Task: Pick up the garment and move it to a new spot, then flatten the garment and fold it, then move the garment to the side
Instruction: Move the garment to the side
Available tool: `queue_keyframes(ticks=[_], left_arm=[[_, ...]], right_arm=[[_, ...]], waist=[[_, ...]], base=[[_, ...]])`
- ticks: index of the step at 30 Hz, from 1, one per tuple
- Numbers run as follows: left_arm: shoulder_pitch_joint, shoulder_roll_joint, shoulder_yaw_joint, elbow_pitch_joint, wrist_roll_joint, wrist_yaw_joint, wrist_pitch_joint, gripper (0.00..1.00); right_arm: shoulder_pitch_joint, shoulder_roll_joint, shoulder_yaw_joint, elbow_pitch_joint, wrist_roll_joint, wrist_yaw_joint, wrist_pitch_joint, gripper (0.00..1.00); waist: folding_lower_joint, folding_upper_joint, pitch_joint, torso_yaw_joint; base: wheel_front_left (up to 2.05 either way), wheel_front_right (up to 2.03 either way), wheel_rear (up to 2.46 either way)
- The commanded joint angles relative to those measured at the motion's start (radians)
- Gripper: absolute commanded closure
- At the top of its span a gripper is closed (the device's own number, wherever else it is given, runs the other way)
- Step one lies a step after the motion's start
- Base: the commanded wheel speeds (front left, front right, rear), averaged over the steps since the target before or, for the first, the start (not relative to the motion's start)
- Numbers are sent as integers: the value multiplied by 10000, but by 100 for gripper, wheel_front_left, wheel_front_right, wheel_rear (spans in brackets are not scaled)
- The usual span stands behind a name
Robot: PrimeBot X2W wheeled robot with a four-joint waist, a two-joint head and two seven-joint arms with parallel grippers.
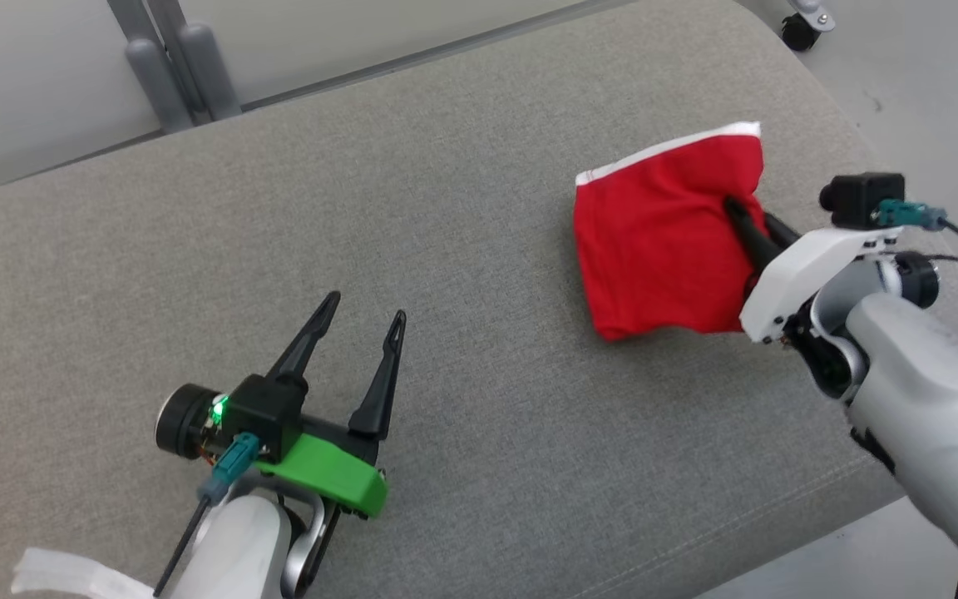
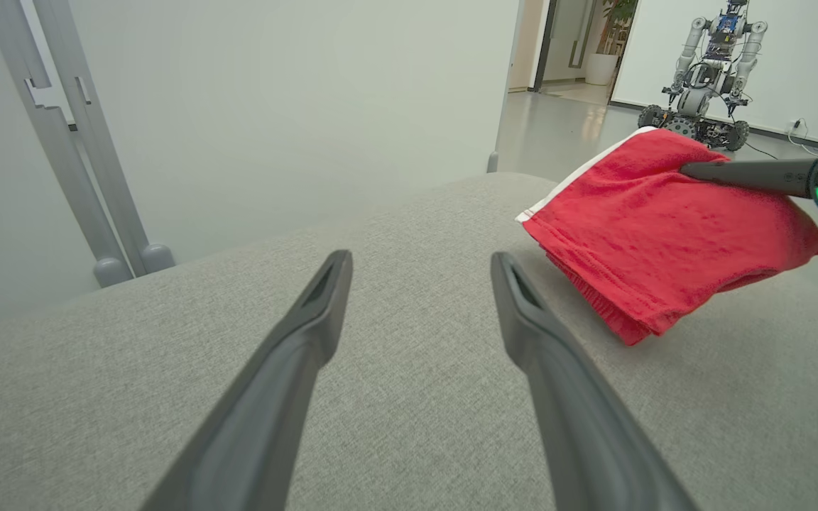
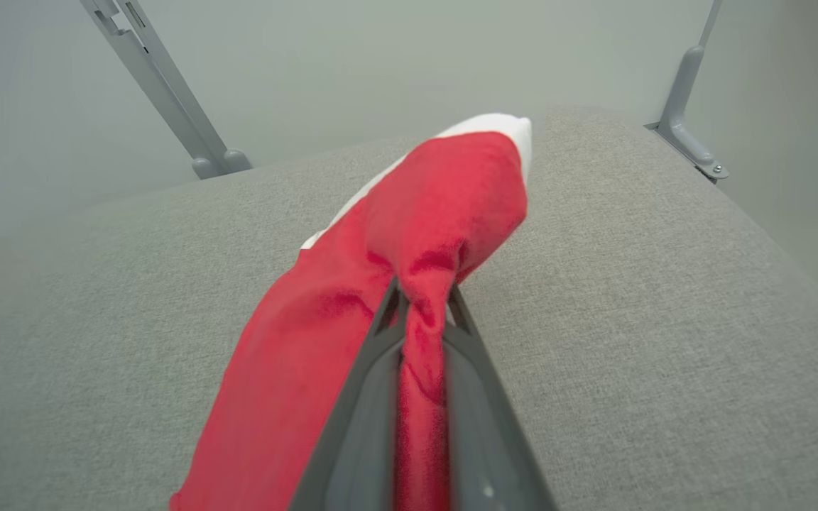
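Garment (image 1: 662, 241), red with a white band, sits at the right end of the grey cushion (image 1: 462, 249), pinched in the jaws of your right gripper (image 1: 735, 206) (the right wrist view shows the bunched cloth between them more plainly than the head view). Your left gripper (image 1: 367, 306) stands well apart, jaws wide.

The red garment (image 1: 662, 241) (a white band ran along its edge beyond the fingertips) was folded into a thick pad. One bunched fold was pinched between the closed right fingers (image 1: 747, 229). The rest spread past their tips, drooping leftward, well apart from the left fingers (image 1: 381, 378).
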Motion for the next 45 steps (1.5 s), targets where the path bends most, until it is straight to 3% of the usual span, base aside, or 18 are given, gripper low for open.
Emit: queue_keyframes(ticks=[1, 14, 25, 31, 37, 45], left_arm=[[-331, 117, -58, -88, 44, -31, 30, 0], [-1395, 333, -332, -430, 117, -23, 236, 0], [-1422, 382, -357, -213, 8, 72, 54, 0], [-1329, 422, -420, -180, -12, 139, 33, 0], [-1304, 549, -404, -189, -54, 174, 79, 0], [-1533, 642, -467, -302, -82, 206, 225, 0]], right_arm=[[-335, -247, 98, -51, 26, -10, -177, 100], [-2647, -2642, 1757, -243, -310, -10, -566, 100], [-4105, -3492, 2531, -2085, 396, -10, -833, 100], [-4141, -4328, 2646, -3182, 1341, -12, -840, 100], [-3369, -5052, 1484, -4632, 2474, -6, -835, 100], [-2912, -5676, 2797, -4228, 2904, -12, -530, 100]], waist=[[0, -1, 943, 387], [0, -1, 3365, 1651], [0, -1, 3518, 1857], [0, -1, 3587, 1807], [0, -1, 3685, 1679], [0, -1, 3951, 1600]], base=[[0, 0, 0], [0, 0, 0], [0, 0, 0], [0, 0, 0], [0, 0, 0], [0, 0, 0]])
